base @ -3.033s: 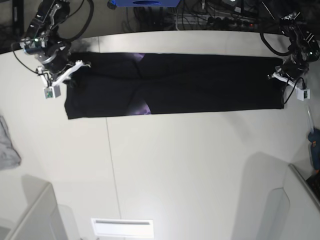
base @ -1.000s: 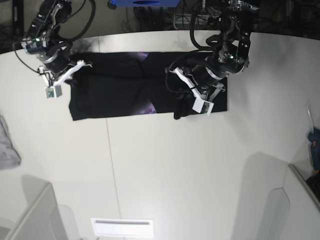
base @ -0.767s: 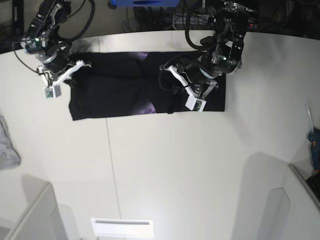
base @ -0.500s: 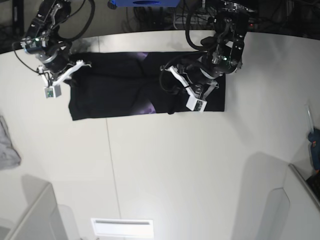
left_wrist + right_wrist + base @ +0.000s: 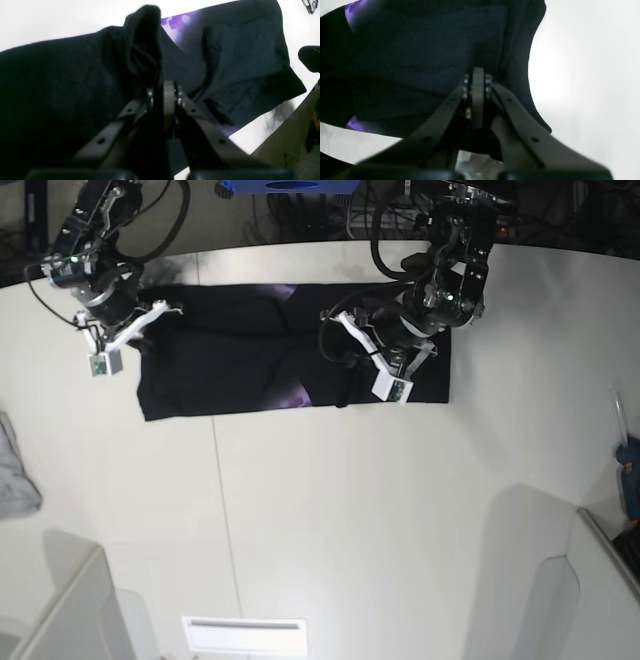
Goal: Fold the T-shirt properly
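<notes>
Two folds appear made in the black T-shirt (image 5: pixel 225 370), lengthwise and inward from your left side, on the arms' side of the white table (image 5: pixel 400 530). Your left pincer (image 5: pixel 163 87) reaches the folded end; it is nearly shut, but any hold cannot be told. Your right pincer (image 5: pixel 478 72), closed, meets the opposite end, though whether cloth is pinched is unclear. Folding the right-hand end and squaring the bundle likely remain.
</notes>
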Motion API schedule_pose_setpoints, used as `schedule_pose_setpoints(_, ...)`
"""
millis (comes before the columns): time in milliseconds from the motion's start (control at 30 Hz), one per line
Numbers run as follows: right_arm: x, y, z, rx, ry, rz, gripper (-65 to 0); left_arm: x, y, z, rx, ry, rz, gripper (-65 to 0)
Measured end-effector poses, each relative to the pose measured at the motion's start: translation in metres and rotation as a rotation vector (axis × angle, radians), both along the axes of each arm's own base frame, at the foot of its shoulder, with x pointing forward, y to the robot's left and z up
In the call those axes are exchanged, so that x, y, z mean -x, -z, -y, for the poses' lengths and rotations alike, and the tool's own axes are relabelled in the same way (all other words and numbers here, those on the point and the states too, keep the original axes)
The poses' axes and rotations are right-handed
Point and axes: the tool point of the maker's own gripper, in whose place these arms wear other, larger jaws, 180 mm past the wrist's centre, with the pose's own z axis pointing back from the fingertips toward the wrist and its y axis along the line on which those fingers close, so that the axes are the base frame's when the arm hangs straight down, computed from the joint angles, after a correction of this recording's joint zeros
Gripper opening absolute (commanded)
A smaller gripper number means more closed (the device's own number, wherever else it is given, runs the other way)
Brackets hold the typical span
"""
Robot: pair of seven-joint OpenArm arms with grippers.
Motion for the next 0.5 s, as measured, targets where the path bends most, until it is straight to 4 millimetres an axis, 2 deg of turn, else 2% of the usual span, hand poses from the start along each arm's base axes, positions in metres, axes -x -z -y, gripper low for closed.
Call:
schedule_pose_setpoints(133, 0.000, 0.000, 0.000, 0.000, 0.000, 0.000, -65.0, 0.000, 0.000, 0.000, 0.000, 0.000, 0.000, -31.4)
schedule_pose_setpoints(233, 0.000, 0.000, 0.000, 0.000, 0.000, 0.000, -65.0, -0.002, -0.001, 0.001, 0.004, 0.000, 0.004, -22.2)
schedule_pose_setpoints(433, 0.000, 0.000, 0.000, 0.000, 0.000, 0.001, -65.0, -0.011, -0.008, 0.012, 0.037, -0.010, 0.021, -20.4)
schedule_pose_setpoints(500, 0.000, 0.000, 0.000, 0.000, 0.000, 0.000, -65.0, -0.011, -0.009, 0.012, 0.040, -0.010, 0.023, -23.2)
